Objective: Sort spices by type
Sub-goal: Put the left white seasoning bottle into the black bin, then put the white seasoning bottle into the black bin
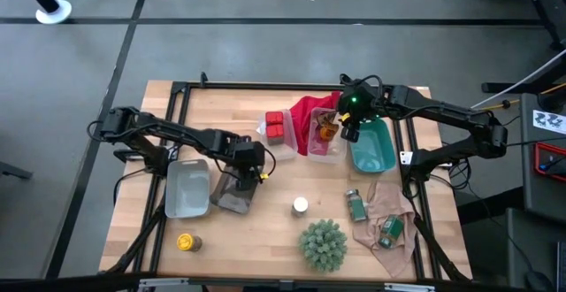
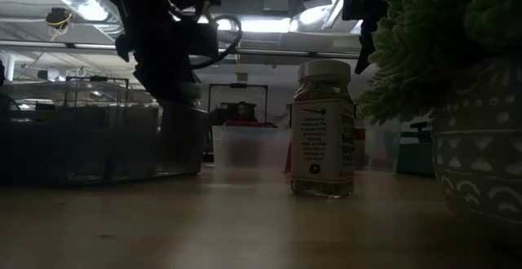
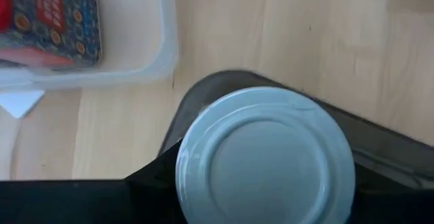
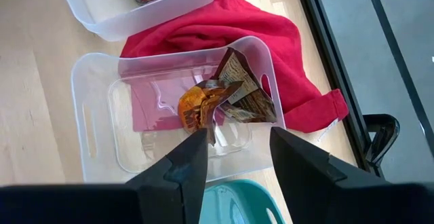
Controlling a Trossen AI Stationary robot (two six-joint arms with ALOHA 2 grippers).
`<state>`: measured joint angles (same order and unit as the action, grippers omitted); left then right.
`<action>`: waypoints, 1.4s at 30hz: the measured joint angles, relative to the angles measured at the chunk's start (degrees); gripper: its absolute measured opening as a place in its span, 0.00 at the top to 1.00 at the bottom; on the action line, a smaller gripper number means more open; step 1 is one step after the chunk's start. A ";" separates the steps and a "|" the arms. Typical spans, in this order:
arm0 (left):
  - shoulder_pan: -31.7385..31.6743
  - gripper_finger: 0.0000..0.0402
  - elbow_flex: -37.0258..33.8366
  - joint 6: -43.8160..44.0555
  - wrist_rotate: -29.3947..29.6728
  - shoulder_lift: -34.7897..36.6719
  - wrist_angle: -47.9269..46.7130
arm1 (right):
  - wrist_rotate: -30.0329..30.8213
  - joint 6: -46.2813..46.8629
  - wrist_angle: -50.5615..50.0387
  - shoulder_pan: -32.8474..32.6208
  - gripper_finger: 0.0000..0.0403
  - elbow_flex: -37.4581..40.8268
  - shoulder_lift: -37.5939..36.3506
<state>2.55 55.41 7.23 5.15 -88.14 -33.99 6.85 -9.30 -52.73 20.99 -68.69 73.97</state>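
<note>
white-topped jar in left tool

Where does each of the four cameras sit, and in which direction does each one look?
High view: above the table, looking straight down; both arms show, left gripper, right gripper.
Low view: at tabletop height, looking level past a white-capped jar; arms hang from above.
Left wrist view: on the left arm, over a white jar lid.
Right wrist view: on the right arm, over a clear bin; its fingers show.
Shared: the red cloth shows in the high and right wrist views.
</note>
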 joint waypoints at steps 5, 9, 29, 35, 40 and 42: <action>0.02 0.55 -2.06 2.38 0.02 0.03 2.03 | 0.00 -0.02 -0.11 0.00 0.60 -0.01 0.00; 0.02 0.49 -2.57 3.29 -0.02 0.11 2.02 | 0.00 -0.02 -0.13 0.00 0.60 -0.01 0.00; 0.09 0.34 4.44 4.48 -0.68 -0.02 -10.20 | 0.00 -0.02 -0.15 0.02 0.60 -0.02 0.00; 0.07 0.34 9.04 4.36 -0.70 -0.02 -17.73 | 0.00 -0.02 -0.15 0.00 0.60 -0.02 0.00; 0.02 0.34 14.44 3.86 -0.70 -0.02 -26.32 | 0.00 -0.02 -0.15 0.00 0.60 -0.02 0.00; 0.02 0.34 16.53 3.95 -0.70 -0.02 -28.02 | 0.00 -0.02 -0.15 0.00 0.60 -0.02 0.00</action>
<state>2.57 71.94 11.17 4.45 -88.16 -62.01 6.85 -9.32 -52.88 20.99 -68.71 73.97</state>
